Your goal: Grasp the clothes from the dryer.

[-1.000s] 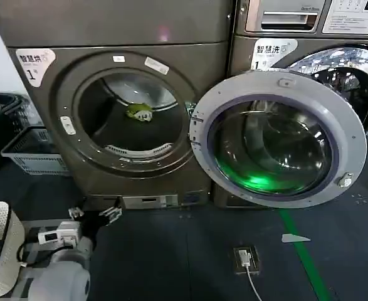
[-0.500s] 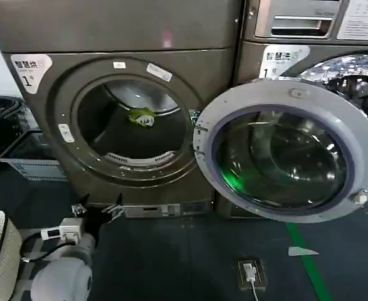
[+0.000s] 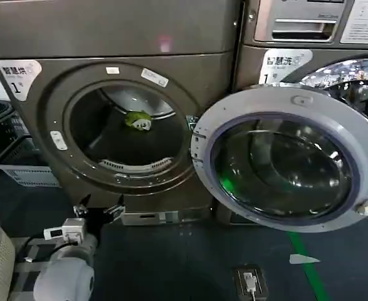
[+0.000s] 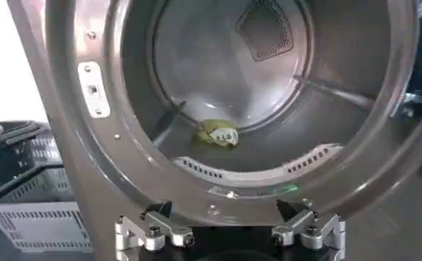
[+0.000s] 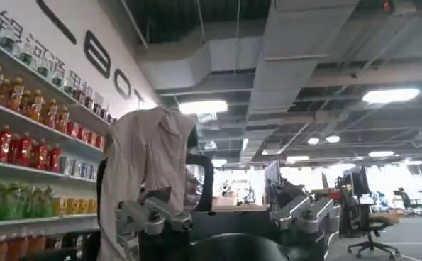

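Left gripper [image 3: 98,211] sits low in front of the dryer [image 3: 108,37], below the drum opening, fingers spread apart with nothing between them. Same gripper in the left wrist view [image 4: 228,228]: two finger assemblies well apart, pointed at the lower rim of the opening, not touching it. Left arm [image 3: 64,276] comes in from the lower left of the head view, white casing, small white module on top.

Right gripper [image 5: 225,220] faces away from the machines, toward a room with shelves of bottles [image 5: 26,99] and ceiling lights; its fingers are parted and empty. A beige cloth [image 5: 143,170] hangs on a stand behind it, apart from the fingers.

Dryer door [image 3: 290,157] is swung fully open to the right, round glass pane facing out, hinged at the right edge of the opening.

Inside the drum [image 3: 130,128], a small green piece of clothing [image 3: 137,120] lies toward the back, on the drum floor, well apart from the left gripper. Wrist view shows it too [image 4: 216,132], bunched up, yellow-green.

Left of the dryer, plastic laundry baskets [image 3: 17,166] stand on the dark floor [image 3: 190,263]. A second machine [image 3: 334,56] stands right of the dryer, partly behind the open door.
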You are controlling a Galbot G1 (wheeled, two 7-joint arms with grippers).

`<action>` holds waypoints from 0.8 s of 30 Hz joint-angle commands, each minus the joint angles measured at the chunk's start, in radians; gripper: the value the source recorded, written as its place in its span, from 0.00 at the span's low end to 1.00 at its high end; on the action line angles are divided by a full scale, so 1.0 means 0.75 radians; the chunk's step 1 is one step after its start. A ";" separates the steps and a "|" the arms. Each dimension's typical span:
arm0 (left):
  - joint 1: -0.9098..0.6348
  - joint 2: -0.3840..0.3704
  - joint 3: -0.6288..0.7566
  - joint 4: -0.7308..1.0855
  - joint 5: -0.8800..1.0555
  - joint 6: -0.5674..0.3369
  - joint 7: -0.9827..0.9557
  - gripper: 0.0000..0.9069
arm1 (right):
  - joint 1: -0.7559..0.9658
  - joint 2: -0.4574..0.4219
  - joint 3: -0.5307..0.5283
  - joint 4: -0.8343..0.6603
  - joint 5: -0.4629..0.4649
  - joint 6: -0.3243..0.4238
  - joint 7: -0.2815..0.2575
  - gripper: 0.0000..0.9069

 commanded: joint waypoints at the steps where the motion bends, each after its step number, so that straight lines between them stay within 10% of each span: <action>1: 0.001 0.001 0.002 -0.001 0.000 0.065 0.002 1.00 | 0.001 0.001 -0.001 -0.002 0.000 0.002 0.001 1.00; 24: -0.004 0.013 -0.003 -0.002 -0.039 0.065 0.010 1.00 | -0.023 0.037 0.030 0.023 0.003 -0.005 0.006 1.00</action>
